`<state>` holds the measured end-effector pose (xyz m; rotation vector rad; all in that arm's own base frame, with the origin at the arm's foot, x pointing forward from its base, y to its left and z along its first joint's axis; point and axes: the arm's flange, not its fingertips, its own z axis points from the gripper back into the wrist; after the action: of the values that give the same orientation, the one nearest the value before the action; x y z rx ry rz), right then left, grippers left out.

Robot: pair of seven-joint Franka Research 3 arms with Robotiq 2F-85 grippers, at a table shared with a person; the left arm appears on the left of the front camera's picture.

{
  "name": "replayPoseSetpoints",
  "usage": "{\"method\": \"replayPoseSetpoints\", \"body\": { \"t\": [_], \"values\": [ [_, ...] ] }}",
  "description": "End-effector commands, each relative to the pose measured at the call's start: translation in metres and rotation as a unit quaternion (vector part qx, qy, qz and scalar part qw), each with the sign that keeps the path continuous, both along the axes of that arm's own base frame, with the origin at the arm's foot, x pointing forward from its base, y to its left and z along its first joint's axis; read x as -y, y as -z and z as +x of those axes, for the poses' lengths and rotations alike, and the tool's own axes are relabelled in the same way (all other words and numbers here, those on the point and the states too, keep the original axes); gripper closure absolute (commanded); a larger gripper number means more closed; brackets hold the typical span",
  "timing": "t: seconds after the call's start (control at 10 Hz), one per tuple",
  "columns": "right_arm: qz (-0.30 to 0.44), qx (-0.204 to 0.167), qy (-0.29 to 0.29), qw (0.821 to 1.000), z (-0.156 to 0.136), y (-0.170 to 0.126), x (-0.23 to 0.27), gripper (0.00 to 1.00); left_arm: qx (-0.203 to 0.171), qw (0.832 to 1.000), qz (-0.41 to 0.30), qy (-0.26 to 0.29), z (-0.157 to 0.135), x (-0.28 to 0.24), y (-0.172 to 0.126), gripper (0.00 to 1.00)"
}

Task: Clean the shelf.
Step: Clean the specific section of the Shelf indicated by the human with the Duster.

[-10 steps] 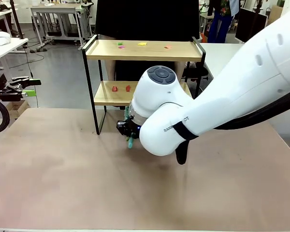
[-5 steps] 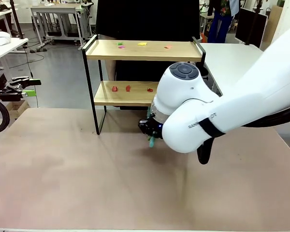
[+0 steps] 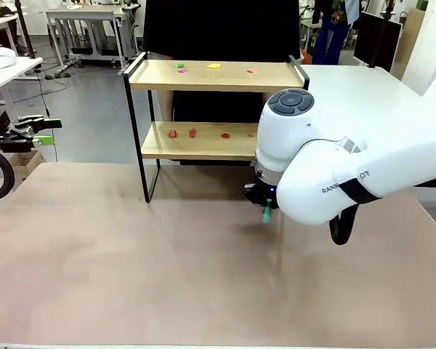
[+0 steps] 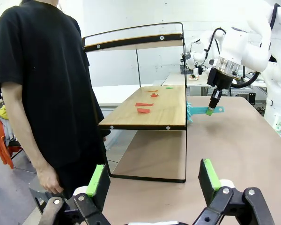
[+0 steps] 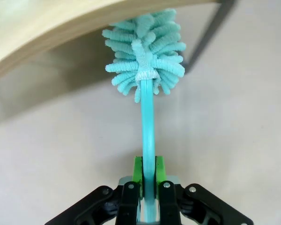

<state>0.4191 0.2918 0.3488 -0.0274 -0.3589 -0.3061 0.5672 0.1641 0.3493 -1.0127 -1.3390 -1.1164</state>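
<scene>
A small two-tier shelf (image 3: pixel 225 75) with light wooden boards in a thin black metal frame stands at the far edge of the beige-brown surface (image 3: pixel 131 276), about midway along that edge. A person in a black shirt (image 4: pixel 42 84) stands right behind it, one hand (image 4: pixel 49 180) hanging at their side.

Small paper-like scraps lie on both boards. The top board holds green, pink, yellow and orange bits (image 3: pixel 214 66). The lower board holds a row of red bits (image 3: pixel 192 132).

The right gripper (image 5: pixel 147 171) has its green-padded fingers (image 5: pixel 137 171) pinched on the slim handle of a turquoise duster with a fluffy chenille head (image 5: pixel 145 47). The duster points away from the wrist, below the level of the lower board. Its head reaches in under the front edge of that board, near the end on the robot's right. The white right arm (image 3: pixel 349 174) reaches in low over the surface in front of the shelf.

The left gripper (image 4: pixel 152 180) is off beyond the shelf's left end and faces along the boards. Its fingers (image 4: pixel 96 180) are spread wide with nothing between them.
</scene>
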Motion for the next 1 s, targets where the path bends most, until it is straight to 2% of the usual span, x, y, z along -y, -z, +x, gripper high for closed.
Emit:
{"method": "replayPoseSetpoints", "body": {
  "t": [0.0,0.2,0.3,0.4,0.7,0.9],
  "values": [
    [-0.048,0.013,0.034,0.998,-0.017,-0.004,0.002,0.87,0.002,1.0,0.004,0.001,-0.001,0.0,-0.001,0.0],
    [-0.065,0.035,0.026,0.997,-0.027,-0.009,-0.001,0.87,0.002,1.0,0.004,0.001,-0.001,0.0,-0.001,0.0],
    [-0.03,0.047,-0.007,0.998,-0.032,-0.014,-0.009,0.87,0.002,1.0,0.004,0.001,-0.001,0.0,-0.001,0.0],
    [-0.048,0.013,0.001,0.999,-0.015,-0.011,0.0,0.87,0.002,1.0,0.004,0.001,-0.001,0.0,-0.001,0.0],
    [-0.046,0.017,-0.009,0.999,-0.02,-0.013,-0.007,0.87,0.002,1.0,0.004,0.001,-0.001,0.0,-0.001,0.0],
    [-0.028,0.053,-0.03,0.998,-0.036,-0.025,0.006,0.87,0.002,1.0,0.004,0.001,-0.001,0.0,-0.001,0.0]
  ]
}}
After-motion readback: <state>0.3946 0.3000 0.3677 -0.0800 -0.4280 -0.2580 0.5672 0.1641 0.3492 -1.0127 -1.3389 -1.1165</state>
